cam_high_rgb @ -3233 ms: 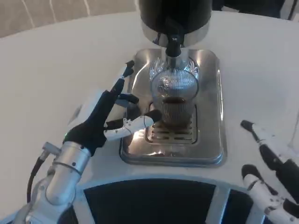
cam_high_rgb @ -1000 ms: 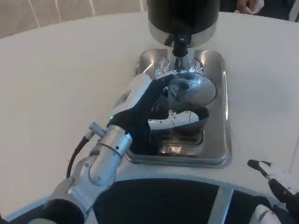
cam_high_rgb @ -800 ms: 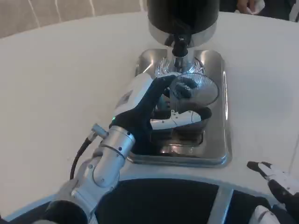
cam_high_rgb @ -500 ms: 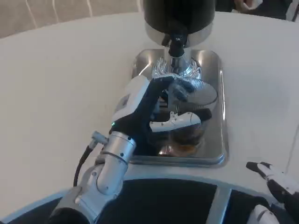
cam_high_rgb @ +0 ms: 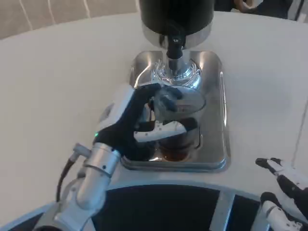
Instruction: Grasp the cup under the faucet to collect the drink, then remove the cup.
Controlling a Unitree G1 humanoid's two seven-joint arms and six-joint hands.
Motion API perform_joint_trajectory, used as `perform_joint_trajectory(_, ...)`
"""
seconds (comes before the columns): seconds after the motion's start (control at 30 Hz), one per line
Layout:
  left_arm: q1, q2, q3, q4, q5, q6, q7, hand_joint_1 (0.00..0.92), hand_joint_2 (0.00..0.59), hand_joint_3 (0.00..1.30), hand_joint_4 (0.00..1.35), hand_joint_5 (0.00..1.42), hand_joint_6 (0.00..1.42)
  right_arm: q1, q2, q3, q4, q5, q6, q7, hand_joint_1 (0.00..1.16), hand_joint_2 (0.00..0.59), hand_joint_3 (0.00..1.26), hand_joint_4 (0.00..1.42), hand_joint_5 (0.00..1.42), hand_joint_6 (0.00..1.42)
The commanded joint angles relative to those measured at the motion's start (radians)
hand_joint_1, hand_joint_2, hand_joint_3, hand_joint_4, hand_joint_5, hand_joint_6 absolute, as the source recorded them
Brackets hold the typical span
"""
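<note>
Head view: the left hand grips the ribbed clear glass cup holding dark drink, over the shiny steel drip tray just below the black faucet. The right hand waits spread at the white desk edge. Judging it the removal step; next calls for carrying the cup level, clear of the tray

Black cylindrical drink dispenser: upper body cut off by the top edge. Ribbed clear glass cup: left side hidden behind the left hand, outline blurred, rim hard to trace. Right hand: cut off at the lower right corner, finger posture only partly readable.
</note>
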Motion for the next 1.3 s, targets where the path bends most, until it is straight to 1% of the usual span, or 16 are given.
perform_joint_trajectory(0.03,0.054,0.050,0.038,-0.045,-0.041,-0.041,-0.045,0.631,0.022,0.94,1.11,1.40,1.42,-0.038,0.044,0.038,-0.014,-0.043,0.027,0.011,0.04,0.583,0.07,0.00,0.00,0.03)
perform_joint_trajectory(0.17,0.086,0.079,0.070,-0.086,-0.068,-0.057,-0.077,0.635,0.015,0.94,1.11,1.40,1.42,-0.059,0.039,0.069,-0.014,-0.071,0.047,0.011,0.04,0.579,0.07,0.00,0.00,0.03)
perform_joint_trajectory(0.2,0.098,0.092,0.083,-0.099,-0.078,-0.067,-0.086,0.639,0.006,0.93,1.11,1.40,1.42,-0.065,0.037,0.077,-0.014,-0.078,0.054,0.011,0.04,0.574,0.06,0.00,0.00,0.03)
perform_joint_trajectory(0.3,0.127,0.116,0.114,-0.130,-0.105,-0.085,-0.112,0.641,0.002,0.93,1.11,1.40,1.42,-0.089,0.030,0.108,-0.014,-0.108,0.079,0.011,0.04,0.567,0.06,0.00,0.00,0.03)
perform_joint_trajectory(0.53,0.179,0.148,0.176,-0.180,-0.151,-0.111,-0.163,0.647,0.000,0.93,1.10,1.40,1.42,-0.118,0.014,0.164,-0.014,-0.162,0.131,0.011,0.03,0.562,0.05,0.00,0.00,0.03)
perform_joint_trajectory(0.67,0.197,0.167,0.205,-0.193,-0.178,-0.126,-0.186,0.655,0.000,0.93,1.10,1.39,1.42,-0.158,-0.005,0.200,-0.014,-0.199,0.168,0.025,0.03,0.560,0.05,0.00,0.00,0.03)
perform_joint_trajectory(0.9,0.222,0.183,0.242,-0.211,-0.203,-0.153,-0.219,0.658,0.000,0.93,1.10,1.39,1.42,-0.222,-0.031,0.242,-0.014,-0.250,0.221,0.052,0.03,0.560,0.05,0.00,0.00,0.03)
perform_joint_trajectory(1.03,0.275,0.193,0.267,-0.265,-0.232,-0.175,-0.247,0.658,0.000,0.93,1.10,1.39,1.42,-0.266,-0.062,0.275,-0.014,-0.278,0.236,0.076,0.03,0.555,0.05,0.00,0.00,0.03)
perform_joint_trajectory(1.17,0.323,0.196,0.285,-0.323,-0.241,-0.187,-0.266,0.661,0.000,0.93,1.10,1.39,1.42,-0.280,-0.079,0.294,-0.014,-0.285,0.246,0.081,0.02,0.551,0.05,0.00,0.00,0.03)
perform_joint_trajectory(1.3,0.371,0.198,0.299,-0.387,-0.245,-0.193,-0.277,0.664,0.000,0.93,1.10,1.39,1.42,-0.275,-0.100,0.308,-0.014,-0.273,0.244,0.074,0.02,0.550,0.05,0.00,0.00,0.03)
